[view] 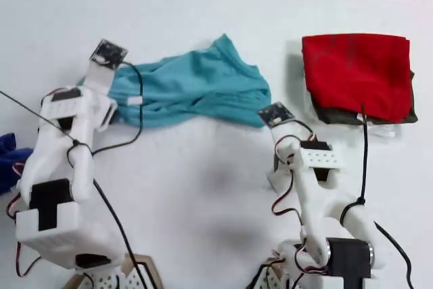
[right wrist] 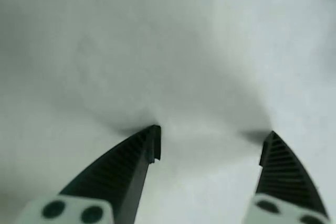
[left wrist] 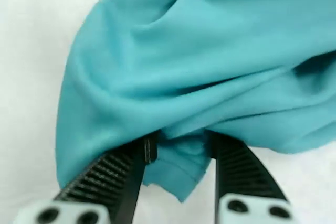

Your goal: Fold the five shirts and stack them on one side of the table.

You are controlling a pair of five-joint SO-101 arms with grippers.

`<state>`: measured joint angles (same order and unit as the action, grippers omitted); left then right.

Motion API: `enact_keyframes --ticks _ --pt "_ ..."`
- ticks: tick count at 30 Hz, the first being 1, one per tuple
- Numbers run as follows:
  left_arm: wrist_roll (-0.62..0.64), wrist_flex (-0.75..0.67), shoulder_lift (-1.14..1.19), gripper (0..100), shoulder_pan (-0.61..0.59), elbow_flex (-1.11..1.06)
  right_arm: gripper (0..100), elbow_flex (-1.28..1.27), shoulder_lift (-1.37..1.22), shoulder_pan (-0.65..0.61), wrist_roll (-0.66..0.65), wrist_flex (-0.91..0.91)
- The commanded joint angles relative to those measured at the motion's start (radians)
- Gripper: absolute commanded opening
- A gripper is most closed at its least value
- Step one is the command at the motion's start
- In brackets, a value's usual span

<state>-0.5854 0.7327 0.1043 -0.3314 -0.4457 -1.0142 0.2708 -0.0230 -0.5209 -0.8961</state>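
A blue cloth (view: 7, 157) is cut by the left edge; the red shirt (view: 357, 72) hides most of 1 dark shirt (view: 331, 116).

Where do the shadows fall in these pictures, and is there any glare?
High view: even light, no glare; a soft shadow on the table beside the right arm, a darker one left of the red shirt. Left wrist view: dark creases in the teal shirt. Right wrist view: small dark shadows at the tips of the right tool.
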Motion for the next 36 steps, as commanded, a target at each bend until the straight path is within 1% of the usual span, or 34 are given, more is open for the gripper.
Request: enact_keyframes --ticks 1,5,8,10,13,16,18,20,21,26,30,36 --pt "0.046 0.091 -0.051 19 0.017 0.093 29.8 0.009 -0.010 0.012 0.015 0.030" --pt "0.110 0.293 -0.051 19 0.014 0.242 29.7 0.009 -0.010 0.012 0.015 0.030" --pt "0.107 0.480 -0.051 19 0.025 0.328 29.7 0.009 -0.010 0.012 0.015 0.030" --pt "0.074 0.566 -0.049 19 0.023 0.338 29.7 0.009 -0.010 0.012 0.014 0.030" --pt "0.005 0.660 -0.044 19 -0.006 0.328 29.7 0.009 -0.010 0.012 0.012 0.030" --pt "-0.025 0.715 -0.051 19 -0.038 0.283 29.7 0.009 -0.010 0.012 0.012 0.030" --pt "-0.078 0.726 -0.051 19 -0.048 0.234 29.7 0.009 -0.010 0.012 0.012 0.030" --pt "-0.130 0.681 -0.051 19 -0.049 0.177 29.7 0.009 -0.010 0.012 0.012 0.030" --pt "-0.147 0.634 -0.051 19 -0.049 0.148 29.7 0.009 -0.010 0.012 0.012 0.030" --pt "-0.198 0.292 -0.041 19 -0.048 -0.030 29.7 0.009 -0.010 0.010 0.015 0.030" --pt "-0.239 0.084 -0.041 19 -0.049 -0.142 29.7 0.009 -0.010 0.010 0.017 0.030" --pt "-0.238 -0.078 -0.041 20 -0.029 -0.153 29.7 0.008 -0.012 0.007 0.018 0.030"
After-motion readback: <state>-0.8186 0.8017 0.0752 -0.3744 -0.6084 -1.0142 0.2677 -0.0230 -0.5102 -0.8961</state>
